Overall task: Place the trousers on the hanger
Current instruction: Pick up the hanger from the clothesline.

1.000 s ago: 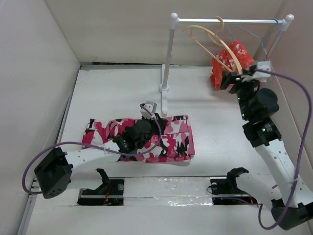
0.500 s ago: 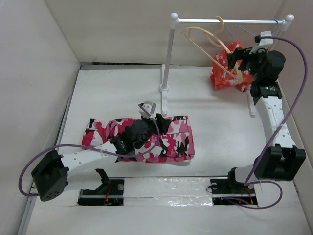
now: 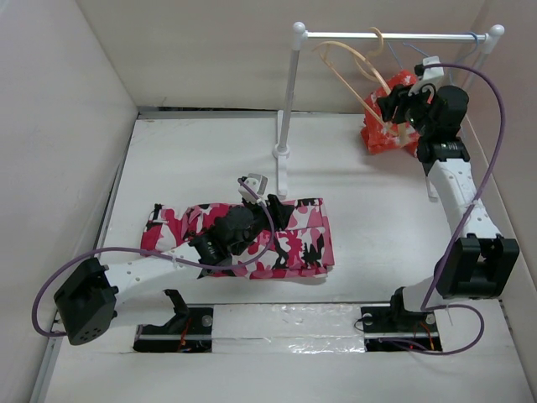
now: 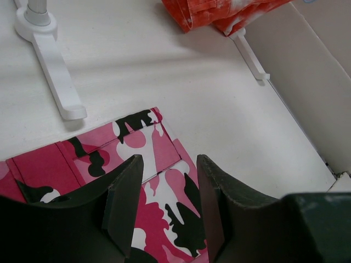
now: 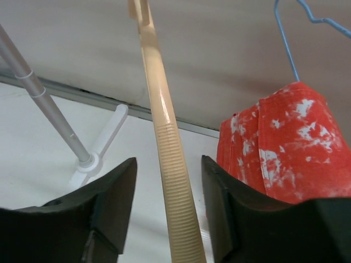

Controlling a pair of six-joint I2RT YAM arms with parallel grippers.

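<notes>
The right hand (image 5: 168,160) had shifted left, fingers released astride the hanger (image 5: 163,131). The left hand (image 4: 167,162) had opened partway above the trousers (image 4: 140,134).

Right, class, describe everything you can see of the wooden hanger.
The hanger is light tan wood, smooth above and ribbed lower down, curved, with a hook over the rail. It hangs tilted and bare, beside the red-orange garment. The right gripper straddles its arm, jaws open, with gaps either side.
</notes>
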